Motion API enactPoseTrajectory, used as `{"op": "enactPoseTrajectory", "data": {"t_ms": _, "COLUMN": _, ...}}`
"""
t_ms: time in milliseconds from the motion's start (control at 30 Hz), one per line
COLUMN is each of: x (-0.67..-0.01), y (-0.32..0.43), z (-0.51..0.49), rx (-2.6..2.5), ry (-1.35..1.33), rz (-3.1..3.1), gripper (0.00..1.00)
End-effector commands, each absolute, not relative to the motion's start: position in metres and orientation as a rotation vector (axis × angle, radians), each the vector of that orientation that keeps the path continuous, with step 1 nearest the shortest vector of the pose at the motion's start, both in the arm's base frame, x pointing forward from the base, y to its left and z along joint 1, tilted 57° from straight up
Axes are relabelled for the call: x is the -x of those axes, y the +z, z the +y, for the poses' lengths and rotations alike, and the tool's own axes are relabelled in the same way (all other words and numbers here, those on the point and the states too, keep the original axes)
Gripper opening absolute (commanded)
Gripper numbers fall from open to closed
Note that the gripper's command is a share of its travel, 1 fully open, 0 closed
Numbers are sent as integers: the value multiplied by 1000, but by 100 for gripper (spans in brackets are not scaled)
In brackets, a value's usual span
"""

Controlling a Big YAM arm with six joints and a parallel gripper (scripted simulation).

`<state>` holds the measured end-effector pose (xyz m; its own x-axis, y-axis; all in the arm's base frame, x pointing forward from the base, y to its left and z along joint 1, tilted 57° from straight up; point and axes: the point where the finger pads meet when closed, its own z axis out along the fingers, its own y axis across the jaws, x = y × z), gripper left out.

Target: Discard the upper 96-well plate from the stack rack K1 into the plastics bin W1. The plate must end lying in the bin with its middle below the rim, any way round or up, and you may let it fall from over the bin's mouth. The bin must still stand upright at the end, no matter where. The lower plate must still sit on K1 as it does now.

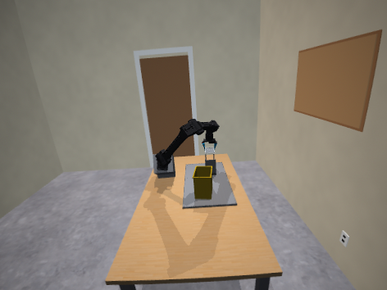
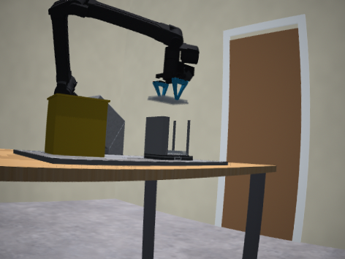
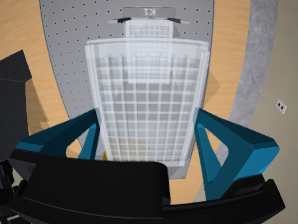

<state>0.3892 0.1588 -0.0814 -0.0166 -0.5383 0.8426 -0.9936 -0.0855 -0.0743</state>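
Note:
My gripper (image 2: pixel 170 92), with blue fingers, is shut on the upper 96-well plate (image 3: pixel 147 106), a clear gridded plate held flat. In the exterior view the plate (image 2: pixel 168 99) hangs well above the stack rack K1 (image 2: pixel 168 140), a dark block with two thin posts on a low base. The lower plate (image 3: pixel 148 27) shows in the wrist view on the rack, straight below the held one. The yellow plastics bin W1 (image 2: pixel 76 125) stands upright on the grey mat to the left of the rack. In the top view the bin (image 1: pixel 202 182) is in front of the gripper (image 1: pixel 210 148).
A grey perforated mat lies under bin and rack on the wooden table (image 1: pixel 193 229). The arm's base (image 1: pixel 164 167) stands at the table's far left. A grey slanted block (image 2: pixel 114 129) stands behind the bin.

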Motion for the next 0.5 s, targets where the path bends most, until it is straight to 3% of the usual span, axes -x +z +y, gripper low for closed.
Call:
{"op": "enactPoseTrajectory", "data": {"t_ms": 0, "x": -405, "y": -70, "z": 186, "rx": -1706, "ry": 1036, "rz": -1667, "gripper": 0}}
{"op": "enactPoseTrajectory", "data": {"t_ms": 467, "x": -386, "y": -42, "z": 145, "rx": -1605, "ry": 1073, "rz": -1748, "gripper": 0}}
